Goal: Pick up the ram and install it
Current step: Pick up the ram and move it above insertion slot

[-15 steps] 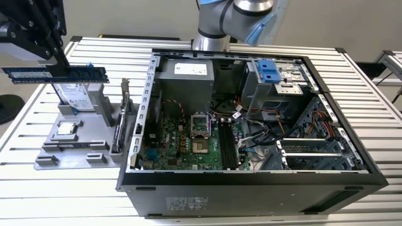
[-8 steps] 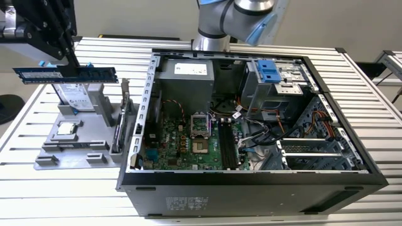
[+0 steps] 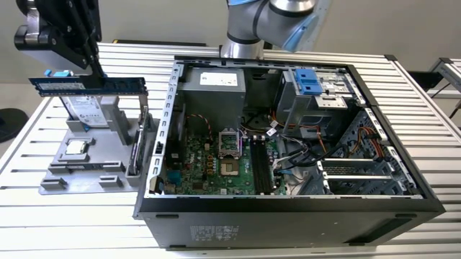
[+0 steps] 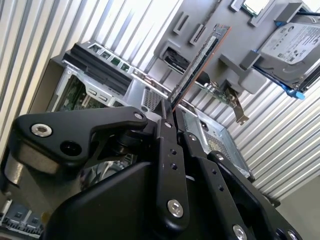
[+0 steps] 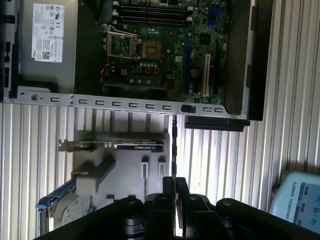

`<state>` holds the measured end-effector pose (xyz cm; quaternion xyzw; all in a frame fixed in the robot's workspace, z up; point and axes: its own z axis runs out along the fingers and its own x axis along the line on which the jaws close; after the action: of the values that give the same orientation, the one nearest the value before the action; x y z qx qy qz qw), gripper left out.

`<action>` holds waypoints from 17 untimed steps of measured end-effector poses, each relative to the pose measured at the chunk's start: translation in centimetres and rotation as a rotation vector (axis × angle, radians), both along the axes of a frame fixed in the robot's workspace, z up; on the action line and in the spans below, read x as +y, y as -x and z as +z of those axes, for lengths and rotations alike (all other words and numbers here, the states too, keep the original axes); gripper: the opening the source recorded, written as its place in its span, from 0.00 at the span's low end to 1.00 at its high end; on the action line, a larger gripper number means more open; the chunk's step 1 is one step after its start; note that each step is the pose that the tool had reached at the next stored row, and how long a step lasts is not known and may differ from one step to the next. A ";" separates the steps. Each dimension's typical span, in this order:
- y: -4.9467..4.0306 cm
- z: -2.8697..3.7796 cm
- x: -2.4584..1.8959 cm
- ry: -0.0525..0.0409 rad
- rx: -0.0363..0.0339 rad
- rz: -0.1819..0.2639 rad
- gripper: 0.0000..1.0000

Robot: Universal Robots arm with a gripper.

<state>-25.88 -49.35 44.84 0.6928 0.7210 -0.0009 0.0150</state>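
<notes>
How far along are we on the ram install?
Pickup looks done: the hand grips the ram, held clear above the grey holder. Not yet installed: the long black motherboard slots in the open case look empty.

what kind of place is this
Probably a robot lab's PC assembly bench: an open computer case on a slatted metal table, a grey parts holder beside it, and the gripper holding the ram.
</notes>
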 end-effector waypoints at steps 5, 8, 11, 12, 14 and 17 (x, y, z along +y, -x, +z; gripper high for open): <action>-0.93 0.00 0.00 0.0001 0.0000 0.000 0.00; -1.49 0.00 0.00 0.0001 0.0001 0.000 0.00; -2.03 0.00 0.00 0.0001 0.0001 0.000 0.00; -2.22 0.01 0.00 0.0001 0.0001 0.000 0.00; -2.59 0.00 0.00 0.0001 0.0000 0.000 0.00; -3.17 0.00 0.00 0.0001 0.0001 0.000 0.00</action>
<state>-22.71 -49.35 44.84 0.6928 0.7210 -0.0009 0.0150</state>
